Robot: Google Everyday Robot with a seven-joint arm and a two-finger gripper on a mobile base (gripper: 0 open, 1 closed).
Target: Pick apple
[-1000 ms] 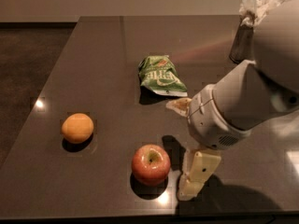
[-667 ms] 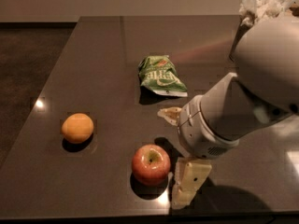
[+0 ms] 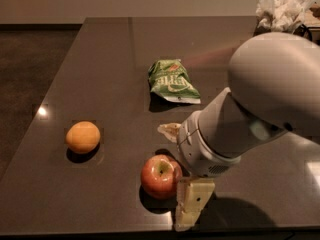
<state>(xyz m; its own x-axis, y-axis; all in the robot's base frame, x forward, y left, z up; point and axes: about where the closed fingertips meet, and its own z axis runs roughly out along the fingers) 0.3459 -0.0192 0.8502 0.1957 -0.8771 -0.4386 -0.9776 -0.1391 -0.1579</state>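
Observation:
The red apple (image 3: 160, 176) with yellowish streaks and a stem hollow sits on the dark table (image 3: 100, 64) near its front edge. My gripper (image 3: 180, 168) reaches in from the right, just to the right of the apple. It is open: one pale finger (image 3: 191, 204) lies at the apple's front right, the other fingertip (image 3: 169, 130) shows behind it. The apple rests on the table at the mouth of the gap between the fingers and is not held. The bulky white arm (image 3: 260, 109) hides the table to the right.
An orange round fruit (image 3: 82, 137) lies at the left. A green chip bag (image 3: 171, 81) lies behind the gripper at mid-table. Crumpled white paper (image 3: 282, 9) sits at the far right corner. The table's front edge runs just below the apple.
My arm has moved left and forward, bringing the gripper closer to the apple's right side. The apple, the orange fruit and the bag have not moved.

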